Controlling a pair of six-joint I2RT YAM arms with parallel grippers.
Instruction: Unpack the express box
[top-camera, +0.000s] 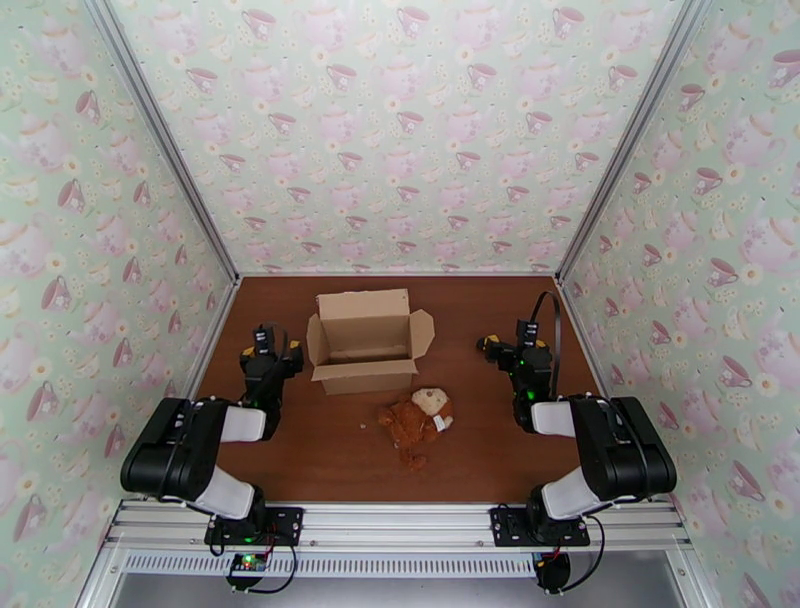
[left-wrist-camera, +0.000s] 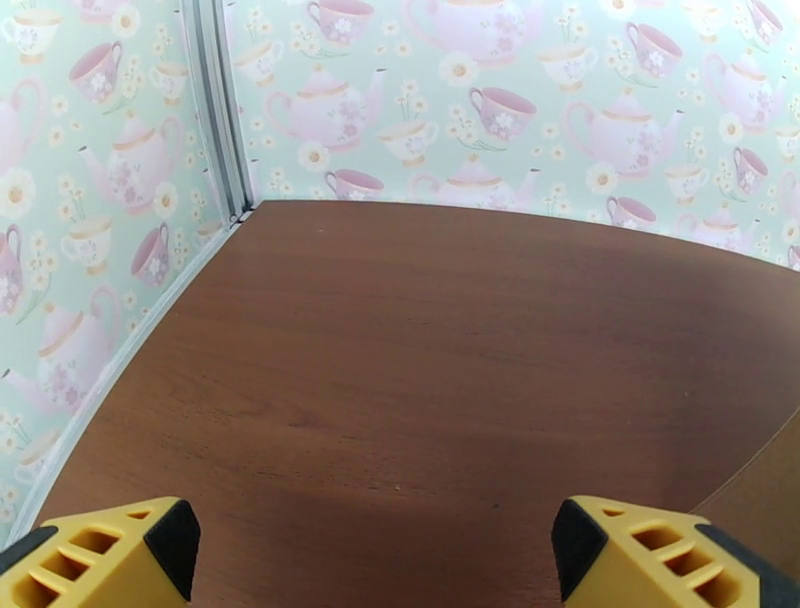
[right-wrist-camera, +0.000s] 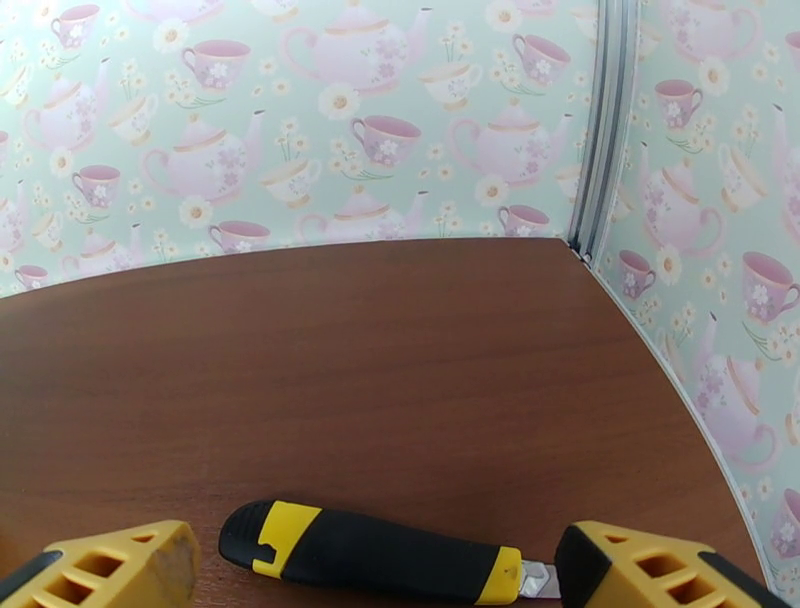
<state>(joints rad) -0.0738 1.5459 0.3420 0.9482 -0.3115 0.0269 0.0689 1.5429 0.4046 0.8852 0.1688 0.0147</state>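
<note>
Two pairs of fingers stand spread to their full width, and neither has hold of anything. The left fingers (left-wrist-camera: 110, 555) hang over bare wood to the left of the express box (top-camera: 363, 345). The right fingers (right-wrist-camera: 650, 565) hang to the right of the box, and a black and yellow utility knife (right-wrist-camera: 380, 553) lies flat between them, with a bit of metal showing at its tip. We cannot tell whether they touch it.

The knife is our first worry. If the right fingers go down or swing sideways, we think they may push it along the smooth wood or catch its metal tip. The box itself is open, with its flaps spread outward, and it looks empty and light. An arm passing close could easily shove or tip it. A brown plush toy (top-camera: 415, 422) lies just in front of the box, on its near side, and a low sweep could drag it.

The counter (top-camera: 300, 450) is dark brown wood grain, flat and slightly glossy. Walls (top-camera: 400, 130) papered with pink teapots and cups on pale green close in behind the box and on both sides of it.
</note>
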